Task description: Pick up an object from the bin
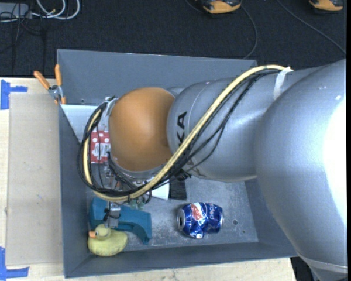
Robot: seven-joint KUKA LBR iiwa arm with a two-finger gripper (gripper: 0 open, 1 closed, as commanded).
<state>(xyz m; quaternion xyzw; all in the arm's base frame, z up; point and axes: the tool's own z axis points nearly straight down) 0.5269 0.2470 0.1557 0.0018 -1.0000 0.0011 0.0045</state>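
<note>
The jaws hang right over the teal plastic block (134,220) — long axis roughly left-right, yellow duck (107,242) just beside it — open or closed, I cannot tell.

- I see a bulky arm (304,151) made of smooth, rounded silver-grey casings.
- Black lettering (182,125) marks the casing by the wrist; I can read "KA".
- A glossy orange dome cover (139,132) caps the wrist.
- A pale yellow hose (206,116) and black cables (85,151) loop round that cover.
- The gripper (113,212) looks small, grey and metallic.
</note>
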